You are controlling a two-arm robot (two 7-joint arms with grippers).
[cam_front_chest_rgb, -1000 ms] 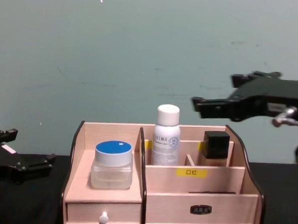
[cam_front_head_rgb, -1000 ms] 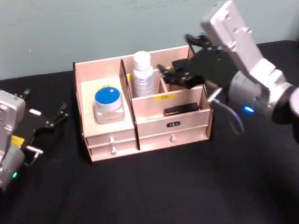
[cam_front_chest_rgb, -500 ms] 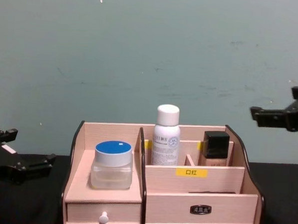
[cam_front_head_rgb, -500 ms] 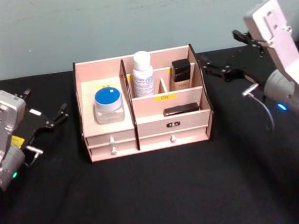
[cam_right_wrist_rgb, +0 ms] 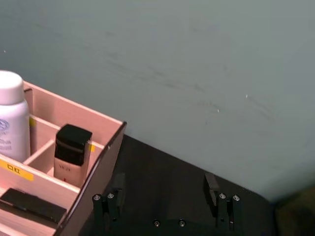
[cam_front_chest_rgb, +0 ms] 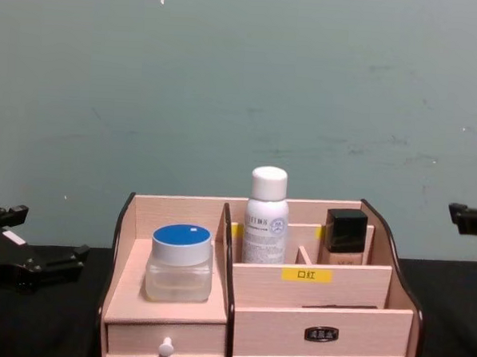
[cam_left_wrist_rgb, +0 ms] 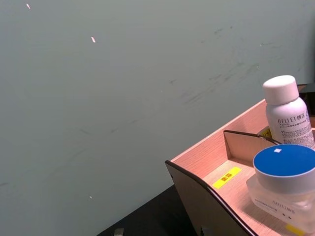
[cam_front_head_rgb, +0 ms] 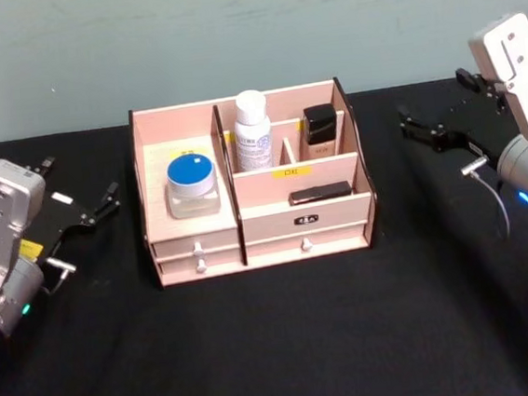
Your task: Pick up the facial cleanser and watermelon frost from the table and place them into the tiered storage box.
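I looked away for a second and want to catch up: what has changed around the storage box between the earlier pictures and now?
The right hand, open and empty, has drawn back from over the tiered storage box to the robot's right, clear of it. The black-capped bottle it hovered over stands in its back compartment. The white bottle, blue-lidded jar and parked left hand stayed put.

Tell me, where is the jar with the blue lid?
The jar stands on the storage box's left shelf, above a drawer, left of the white bottle.

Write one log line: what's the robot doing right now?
right hand: open, beside tiered storage box | left hand: open, parked | white bottle, black-capped bottle: in box
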